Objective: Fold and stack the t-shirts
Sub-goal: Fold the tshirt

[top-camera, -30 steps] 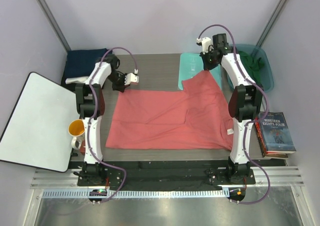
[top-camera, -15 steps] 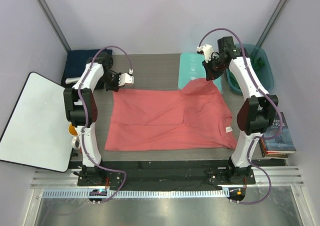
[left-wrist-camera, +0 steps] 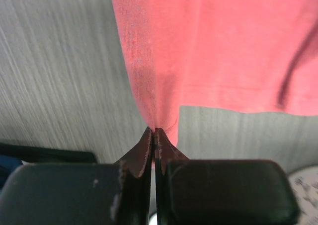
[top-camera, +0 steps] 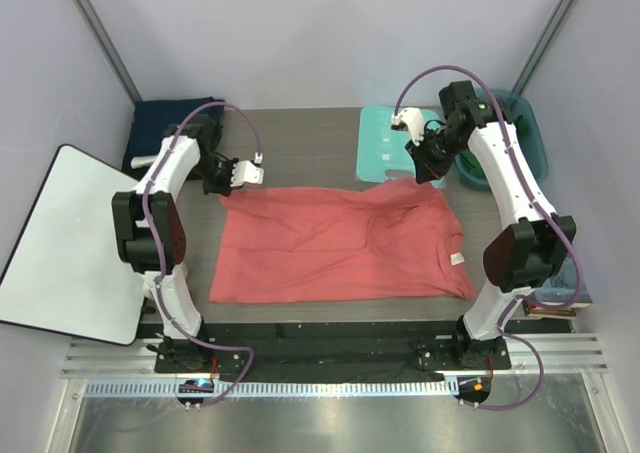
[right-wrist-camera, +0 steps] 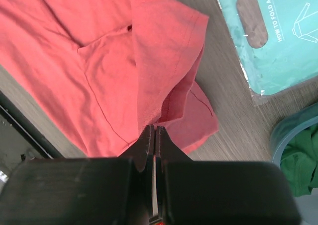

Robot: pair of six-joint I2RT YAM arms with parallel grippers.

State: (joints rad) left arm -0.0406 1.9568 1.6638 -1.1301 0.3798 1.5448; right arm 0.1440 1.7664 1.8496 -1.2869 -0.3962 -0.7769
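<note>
A coral-red t-shirt [top-camera: 340, 243] lies spread across the middle of the table. My left gripper [top-camera: 235, 185] is shut on its far-left corner, and the left wrist view shows the tips [left-wrist-camera: 154, 130] pinching the hem of the red cloth [left-wrist-camera: 208, 46]. At the far-right corner my right gripper [top-camera: 422, 173] is shut on a folded sleeve edge, lifted slightly, with the tips [right-wrist-camera: 154, 128] clamped on the shirt [right-wrist-camera: 99, 61]. A navy t-shirt [top-camera: 165, 123] sits at the back left with a bit of white cloth [top-camera: 150, 160] beside it. A dark green t-shirt [top-camera: 522, 125] lies in the bin.
A mint-green folding board [top-camera: 385, 143] lies behind the shirt, and it also shows in the right wrist view [right-wrist-camera: 278, 31]. A teal bin [top-camera: 540, 158] stands at the back right. A large white board [top-camera: 60, 243] lies off the table's left side.
Both grippers have drawn the shirt's far edge toward the near side. The left one moved left, the right one rose, and the raised right part now hangs higher.
</note>
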